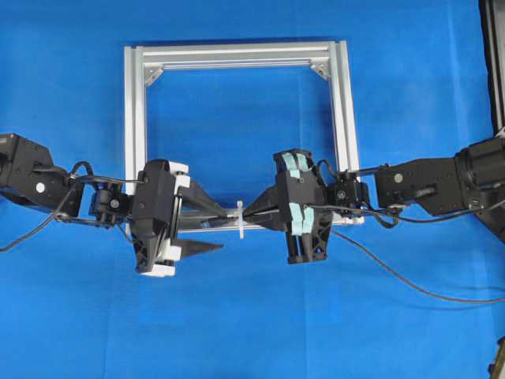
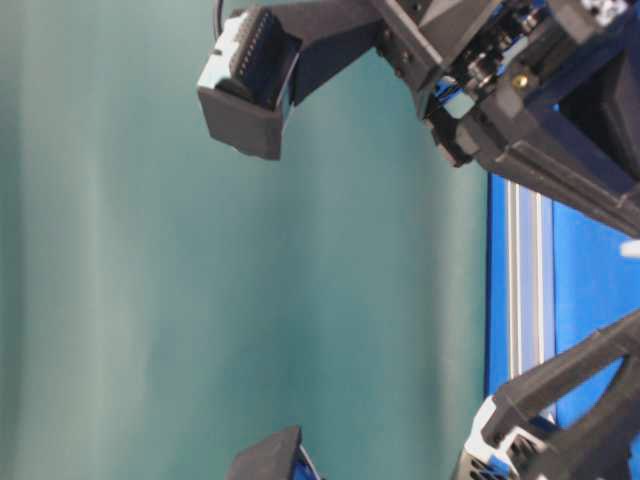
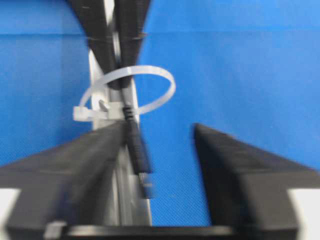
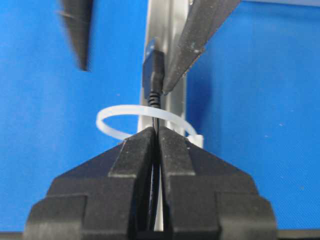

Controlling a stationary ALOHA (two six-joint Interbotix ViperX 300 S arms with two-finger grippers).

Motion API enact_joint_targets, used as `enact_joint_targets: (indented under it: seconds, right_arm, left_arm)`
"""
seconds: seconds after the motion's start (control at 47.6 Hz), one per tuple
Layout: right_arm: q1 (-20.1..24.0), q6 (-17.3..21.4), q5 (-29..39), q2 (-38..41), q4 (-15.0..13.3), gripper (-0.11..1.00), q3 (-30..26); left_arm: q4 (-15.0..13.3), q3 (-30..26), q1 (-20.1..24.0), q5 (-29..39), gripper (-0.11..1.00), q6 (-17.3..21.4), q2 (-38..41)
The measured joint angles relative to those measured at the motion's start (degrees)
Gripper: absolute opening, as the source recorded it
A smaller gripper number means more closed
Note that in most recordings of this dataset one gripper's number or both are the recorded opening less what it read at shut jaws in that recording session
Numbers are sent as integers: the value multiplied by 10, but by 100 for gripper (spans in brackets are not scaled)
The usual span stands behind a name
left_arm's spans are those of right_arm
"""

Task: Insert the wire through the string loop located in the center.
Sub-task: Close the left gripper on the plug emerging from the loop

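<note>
Blue tabletop [image 1: 237,316]; wire [image 4: 152,80] seemingly threads string loop [image 4: 142,117], right gripper [image 4: 156,136] pinching it.

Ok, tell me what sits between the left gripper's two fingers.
In the left wrist view, the wire's plug tip, poking through the string loop, lies between the left gripper's fingers, beside one finger; blue table beneath.
</note>
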Motion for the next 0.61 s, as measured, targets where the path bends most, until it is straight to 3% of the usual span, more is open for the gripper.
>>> enact_joint_targets:
  seconds: [0.084,0.126,0.61]
  right_arm:
    - [2,-2,0,0,-1,-3,1]
    - [3,-1,0,0,-1,-3,1]
    - [4,-3,0,0,-3,-2,1]
  left_arm:
    - [-1,-3,1,9,14,0,0]
    - [-1,-2,4,16,9,-1,-1]
    - [-2,-7,9,27,9,-11,0]
